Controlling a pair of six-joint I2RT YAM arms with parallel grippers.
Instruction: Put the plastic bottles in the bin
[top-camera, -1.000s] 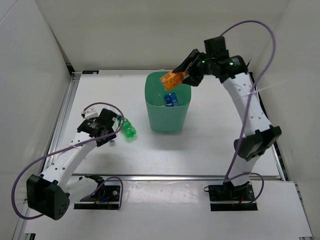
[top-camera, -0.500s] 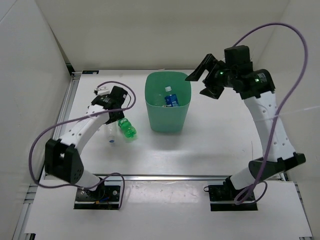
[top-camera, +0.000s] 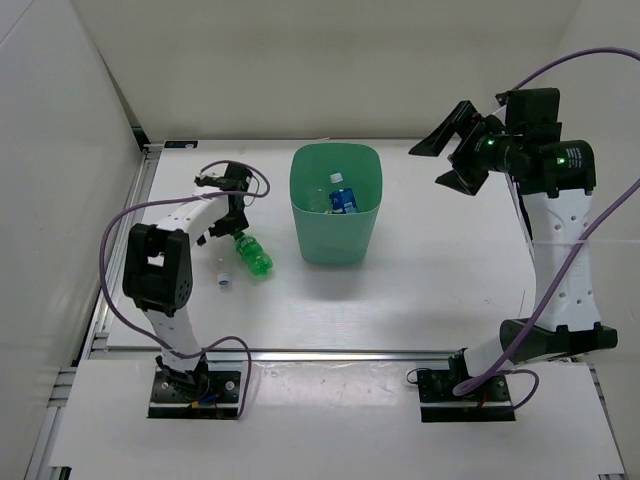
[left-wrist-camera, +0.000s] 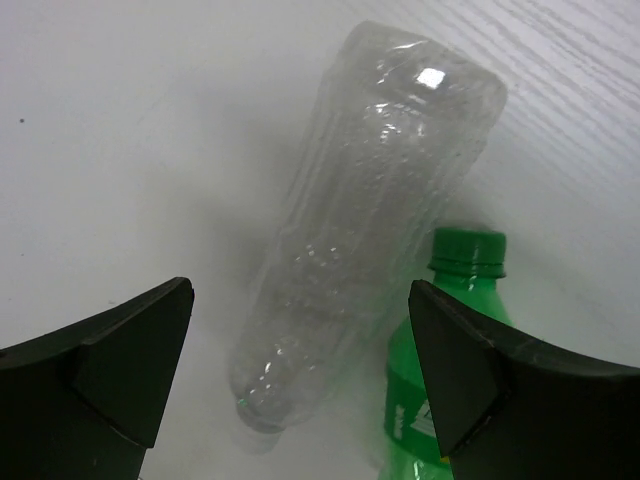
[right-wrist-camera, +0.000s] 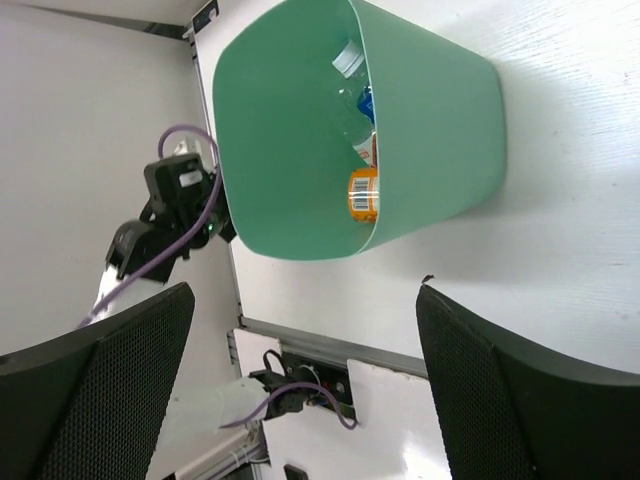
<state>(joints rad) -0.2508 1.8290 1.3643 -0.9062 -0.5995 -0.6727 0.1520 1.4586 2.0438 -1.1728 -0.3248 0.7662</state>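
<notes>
The mint-green bin (top-camera: 335, 245) stands mid-table. Inside it lie an orange bottle (right-wrist-camera: 364, 195), a blue-labelled bottle (top-camera: 343, 200) and a white-capped one (top-camera: 335, 178). Left of the bin a green bottle (top-camera: 254, 257) and a clear bottle (top-camera: 221, 268) lie side by side on the table. My left gripper (top-camera: 230, 203) hovers open over them. In the left wrist view the clear bottle (left-wrist-camera: 370, 220) lies between the fingers, and the green bottle (left-wrist-camera: 450, 340) lies against the right finger (left-wrist-camera: 470, 370). My right gripper (top-camera: 455, 152) hangs open and empty in the air, right of the bin (right-wrist-camera: 300, 130).
White walls close in the table on the left, back and right. A metal rail (top-camera: 120, 250) runs along the left edge. The left arm (right-wrist-camera: 170, 200) shows beyond the bin in the right wrist view.
The right gripper opened over the bin, the orange bottle dropped in, and the arm drew back to the right. The left arm swung toward the back, above the two lying bottles.
</notes>
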